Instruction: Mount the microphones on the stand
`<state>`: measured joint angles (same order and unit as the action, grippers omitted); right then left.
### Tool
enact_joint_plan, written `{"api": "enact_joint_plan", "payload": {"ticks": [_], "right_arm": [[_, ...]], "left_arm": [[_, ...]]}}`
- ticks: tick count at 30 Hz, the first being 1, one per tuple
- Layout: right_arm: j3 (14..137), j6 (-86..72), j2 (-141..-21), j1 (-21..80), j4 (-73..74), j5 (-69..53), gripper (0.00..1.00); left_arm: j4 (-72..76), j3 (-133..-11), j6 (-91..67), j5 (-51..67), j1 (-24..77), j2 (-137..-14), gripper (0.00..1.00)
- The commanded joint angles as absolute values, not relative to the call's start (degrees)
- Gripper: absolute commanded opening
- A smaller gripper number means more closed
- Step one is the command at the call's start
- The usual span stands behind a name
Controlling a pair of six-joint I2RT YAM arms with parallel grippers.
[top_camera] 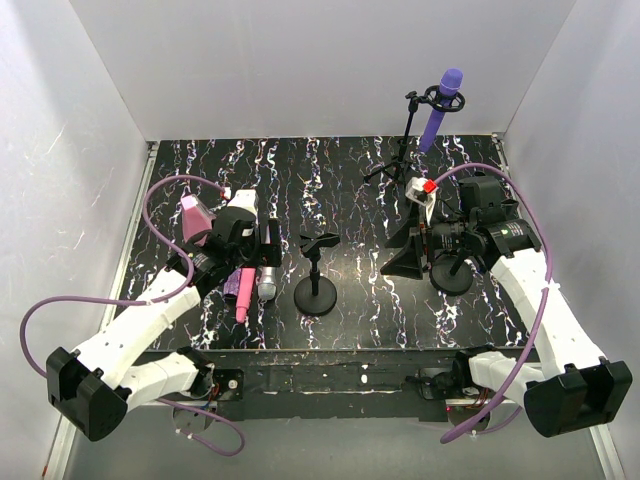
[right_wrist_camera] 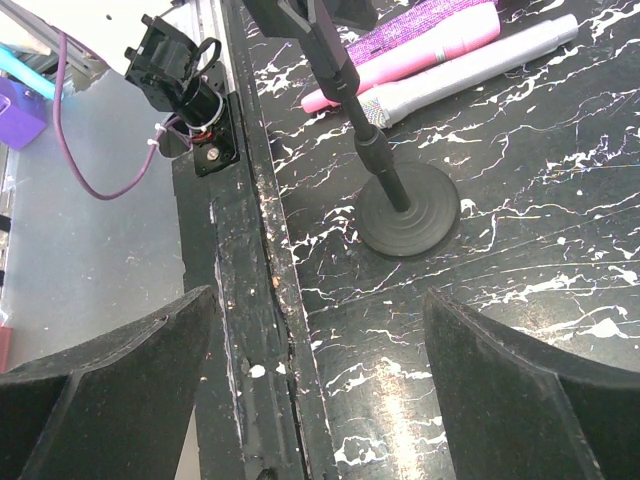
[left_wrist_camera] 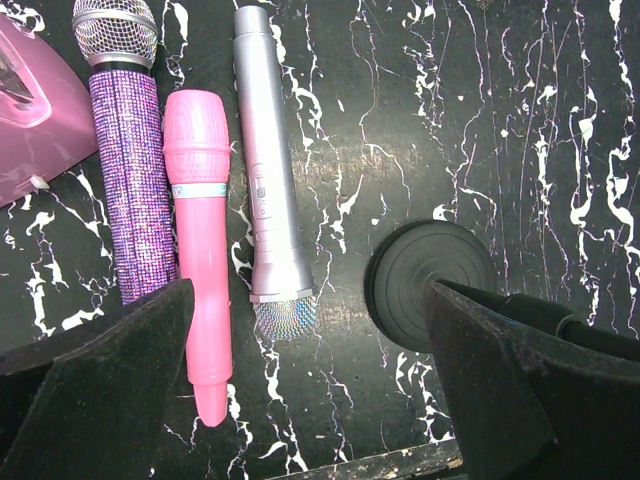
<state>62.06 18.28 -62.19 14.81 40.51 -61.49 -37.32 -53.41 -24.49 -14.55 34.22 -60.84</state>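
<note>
Step in hand, as we judge it: the left gripper (left_wrist_camera: 310, 290) is to fetch a lying mic for the empty round-base stand (top_camera: 317, 272) at the centre of the top view. Its jaws are spread wide and pinch nothing, hanging over the three mics at centre left. The right gripper (right_wrist_camera: 318, 295) is also spread and empty, and looks at that stand from the right.

To do it well, we'd take the silver-grey microphone (left_wrist_camera: 265, 180), the outer one, with bare tabletop (left_wrist_camera: 480, 120) beside it. Straddle the barrel mid-length, not the mesh head. One finger goes down the narrow gap next to the pink microphone (left_wrist_camera: 200, 260) without nudging it. Leave the tail free for the clip.

Counts:
- **Tabletop:** one.
- **Stands:** three, the tripod stand (top_camera: 408, 135) at upper right and two round-base ones. A dark disc (top_camera: 455, 278) right of centre, partly hidden, is the base of one.
- **Microphones:** four. The purple microphone (top_camera: 440, 100) is clipped in the tripod. The silver-grey, the pink and the glittery microphone (left_wrist_camera: 125, 170) lie side by side.
- **Pink wedge (left_wrist_camera: 30, 120):** one.
</note>
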Motion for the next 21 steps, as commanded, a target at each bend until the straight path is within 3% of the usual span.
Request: {"api": "enact_joint_plan", "payload": {"ticks": [1,21], "right_arm": [[62.14,19.16,-61.79,14.50,39.46,-62.93,0.90],[61.87,19.07,-61.96,13.71,39.46,-63.81,0.90]], "left_arm": [[-36.48,-55.11,-24.17,-14.50,33.75,-60.82,0.98],[-37.18,-54.93,-23.12,-14.15,33.49,-62.84,0.98]]}}
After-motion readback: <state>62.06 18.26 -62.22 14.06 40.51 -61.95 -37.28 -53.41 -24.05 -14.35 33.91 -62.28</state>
